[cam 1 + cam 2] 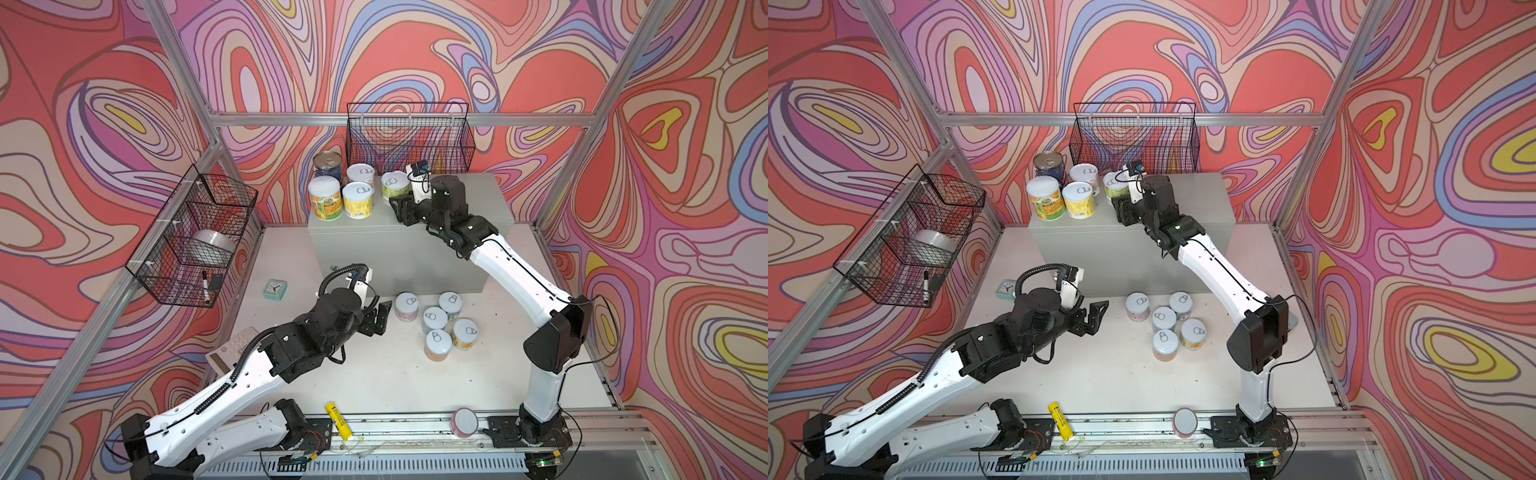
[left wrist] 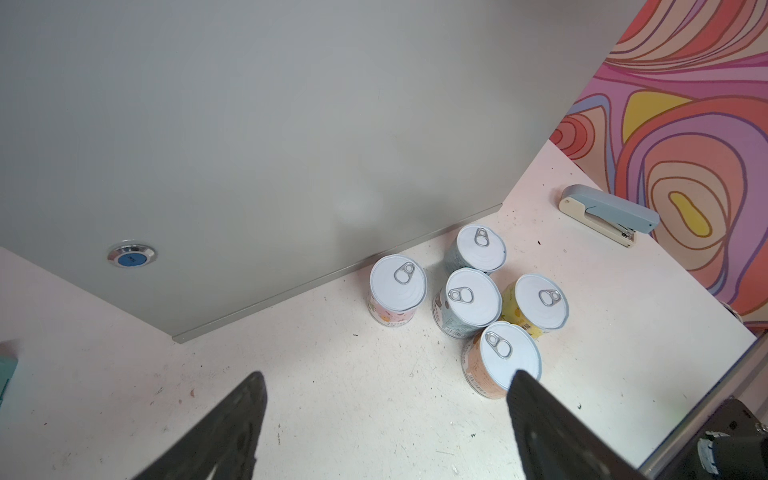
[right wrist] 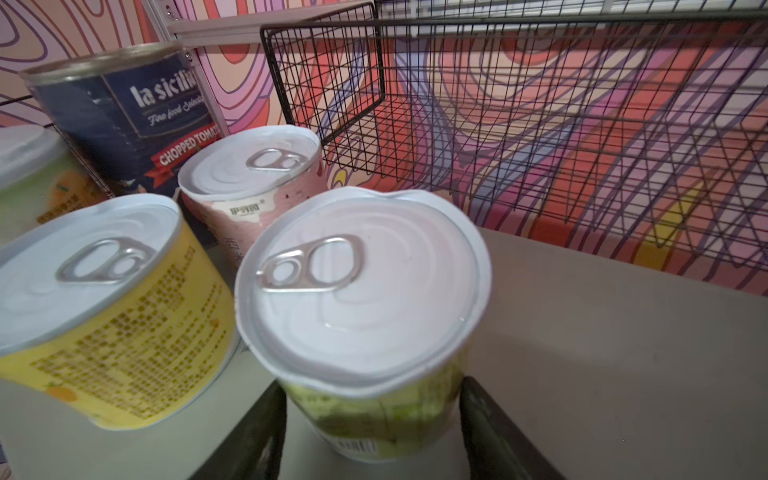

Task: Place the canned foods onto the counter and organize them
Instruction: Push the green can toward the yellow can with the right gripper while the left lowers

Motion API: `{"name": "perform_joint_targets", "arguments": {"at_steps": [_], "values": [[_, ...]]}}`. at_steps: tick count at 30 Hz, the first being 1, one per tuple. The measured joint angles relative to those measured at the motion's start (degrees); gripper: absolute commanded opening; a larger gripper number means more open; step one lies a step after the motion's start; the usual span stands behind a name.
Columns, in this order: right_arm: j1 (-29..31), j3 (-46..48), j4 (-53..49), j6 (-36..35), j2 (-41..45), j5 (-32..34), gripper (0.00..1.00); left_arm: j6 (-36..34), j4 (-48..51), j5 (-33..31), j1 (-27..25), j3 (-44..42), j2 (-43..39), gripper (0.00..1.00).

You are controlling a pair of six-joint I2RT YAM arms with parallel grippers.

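The right gripper (image 3: pixel 372 384) clamps the green-labelled can (image 3: pixel 361 286) standing on the counter (image 1: pixel 486 199) beside four other cans (image 1: pixel 358 199). The left gripper (image 1: pixel 380 318) gapes wide and empty near five cans (image 1: pixel 435 320) on the table (image 1: pixel 374 382); the side wire basket (image 1: pixel 162 220) holds a marker (image 1: pixel 205 286).

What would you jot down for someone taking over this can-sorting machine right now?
Left claw: open, empty, hovering over the white tabletop beside the cans waiting there.
Right claw: its fingers flank the green-labelled white-lidded can, which stands on the light-grey metal counter; whether they squeeze it is unclear.
Done: that can plus four more cans stand together on the counter.
Left: five white-lidded pastel cans clustered on the tabletop in front of the counter.
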State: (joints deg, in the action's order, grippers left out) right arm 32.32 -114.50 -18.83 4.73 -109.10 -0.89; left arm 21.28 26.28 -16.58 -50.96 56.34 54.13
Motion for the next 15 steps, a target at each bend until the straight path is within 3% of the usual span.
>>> {"name": "perform_joint_targets", "arguments": {"at_steps": [15], "values": [[0.0,-5.5,0.0,0.0,-4.3,0.1,0.67,0.0,-1.3,0.0,0.0,-1.4,1.3,0.92]]}}
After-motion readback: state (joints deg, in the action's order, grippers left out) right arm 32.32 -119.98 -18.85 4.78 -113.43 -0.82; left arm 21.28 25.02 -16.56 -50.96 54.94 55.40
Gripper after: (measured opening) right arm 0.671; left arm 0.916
